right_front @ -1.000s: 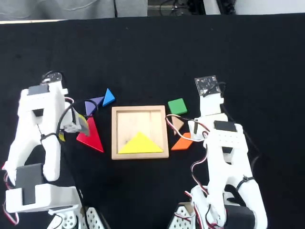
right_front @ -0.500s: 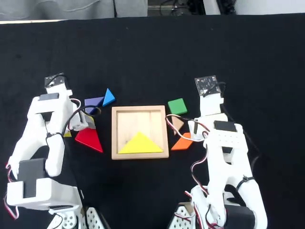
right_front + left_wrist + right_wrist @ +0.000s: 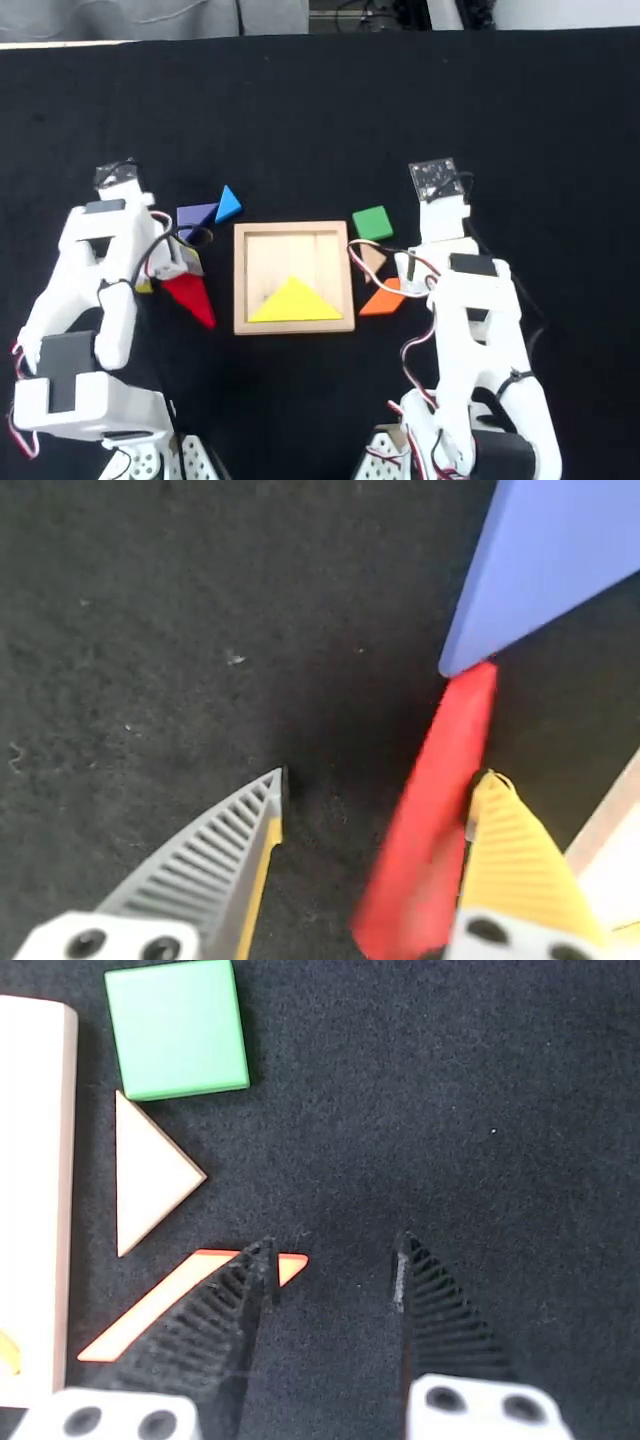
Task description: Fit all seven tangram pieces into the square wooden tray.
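Note:
The square wooden tray lies in the middle with a yellow triangle flat in its near half. Left of it, the red triangle is tipped up on edge. My left gripper straddles it; in the left wrist view the left gripper is open, and the red triangle leans against the yellow finger. A purple piece lies just beyond. My right gripper is open over bare cloth, beside the end of the orange parallelogram.
A purple piece and a blue triangle sit left of the tray's far corner. Right of the tray are a green square, a tan triangle and the orange parallelogram. Black cloth covers the table.
My left arm swung its gripper down around the red triangle, which slid slightly and tipped from flat onto its edge. The right arm has not moved.

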`<control>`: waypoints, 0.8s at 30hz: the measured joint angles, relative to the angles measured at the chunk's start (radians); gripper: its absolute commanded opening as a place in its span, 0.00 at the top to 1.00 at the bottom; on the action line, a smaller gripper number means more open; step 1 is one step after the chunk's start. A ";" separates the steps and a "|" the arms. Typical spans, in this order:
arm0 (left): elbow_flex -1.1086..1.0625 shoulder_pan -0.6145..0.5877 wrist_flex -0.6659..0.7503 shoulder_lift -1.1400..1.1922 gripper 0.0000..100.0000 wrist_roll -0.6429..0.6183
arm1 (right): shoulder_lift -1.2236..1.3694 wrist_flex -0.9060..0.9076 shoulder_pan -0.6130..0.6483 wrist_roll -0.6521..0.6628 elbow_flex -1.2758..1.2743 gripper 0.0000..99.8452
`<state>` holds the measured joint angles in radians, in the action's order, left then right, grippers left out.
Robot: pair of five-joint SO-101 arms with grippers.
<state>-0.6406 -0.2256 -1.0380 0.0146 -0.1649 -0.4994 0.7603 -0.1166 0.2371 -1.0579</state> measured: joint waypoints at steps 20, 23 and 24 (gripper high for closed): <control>0.086 0.132 -0.098 0.089 0.88 -0.037 | 0.000 0.000 0.000 0.000 0.000 0.81; 0.072 0.146 -0.124 0.051 0.90 -0.046 | 0.000 0.000 0.000 0.000 0.000 0.81; 0.072 0.152 -0.141 0.035 0.91 -0.049 | 0.000 0.000 0.000 0.000 0.000 0.81</control>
<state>-0.5685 -0.0736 -1.1792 0.0499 -0.2140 -0.4994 0.7603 -0.1166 0.2371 -1.0579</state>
